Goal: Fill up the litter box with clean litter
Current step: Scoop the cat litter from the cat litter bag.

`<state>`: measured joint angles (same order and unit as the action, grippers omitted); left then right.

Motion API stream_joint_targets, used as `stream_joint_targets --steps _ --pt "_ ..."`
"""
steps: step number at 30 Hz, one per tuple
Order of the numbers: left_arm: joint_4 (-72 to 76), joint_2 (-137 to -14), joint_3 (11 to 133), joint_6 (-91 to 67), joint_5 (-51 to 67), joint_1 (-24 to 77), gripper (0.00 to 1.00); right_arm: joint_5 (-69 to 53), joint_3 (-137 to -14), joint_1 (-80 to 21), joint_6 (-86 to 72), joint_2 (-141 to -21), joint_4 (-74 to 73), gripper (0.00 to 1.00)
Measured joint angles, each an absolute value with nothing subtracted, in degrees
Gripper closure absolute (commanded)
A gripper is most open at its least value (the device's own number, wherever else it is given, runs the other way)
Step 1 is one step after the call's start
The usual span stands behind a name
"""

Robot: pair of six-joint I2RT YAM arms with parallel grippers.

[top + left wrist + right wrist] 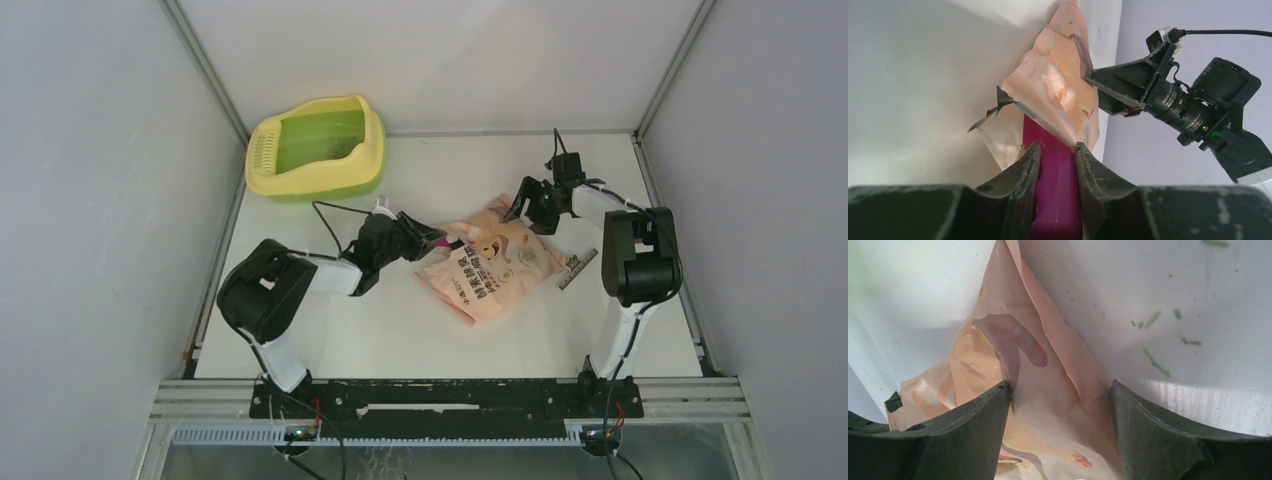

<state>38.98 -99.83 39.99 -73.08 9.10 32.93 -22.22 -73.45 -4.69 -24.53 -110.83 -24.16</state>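
- The litter box point(372, 150) sits at the far left corner of the bench point(420, 330). It has yellow walls and a green basin, and its slotted grille point(262, 152) is at its left end.
- From the top view you cannot tell what lies in the basin. It is too small to read.
- The clean litter point(1102, 315) shows only as a few green pellets on the bare bench beside the bag, in the right wrist view. That is well apart from the litter box, on its right.
- Faint dark specks lie scattered on the same stretch of bench.
- Your left end effector point(1055, 147) is between the litter box and the bag, nearer the arm bases than the litter box. Its fingers are clamped on the handle of the magenta scoop point(1055, 195).
- The scoop runs forward from those fingers into the open mouth of the pink-orange bag point(490, 262).
- The bag lies crumpled on the bench, well to the right of the litter box and nearer the arm bases.
- Your right end effector point(1060, 387) is at the bag's far edge, farther right of the litter box again. Its fingers are spread wide, and a raised fold of the bag stands between them. One finger point(983, 415) touches that fold.
- A small grey strip point(578, 270) lies on the bench just beyond the bag, on the side away from the litter box.
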Motion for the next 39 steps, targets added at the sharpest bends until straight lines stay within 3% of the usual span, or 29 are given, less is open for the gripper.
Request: stream_joint_targets --steps 28,39 --pt "74.78 -129.75 51.66 -83.20 7.79 36.45 0.98 -18.98 -73.12 -5.54 -24.49 -110.74 -22.11 0.20" --pt "76.51 -125.60 46.44 -84.07 15.59 34.70 0.98 -23.11 -70.91 -4.23 -24.58 -108.27 -23.03 0.20"
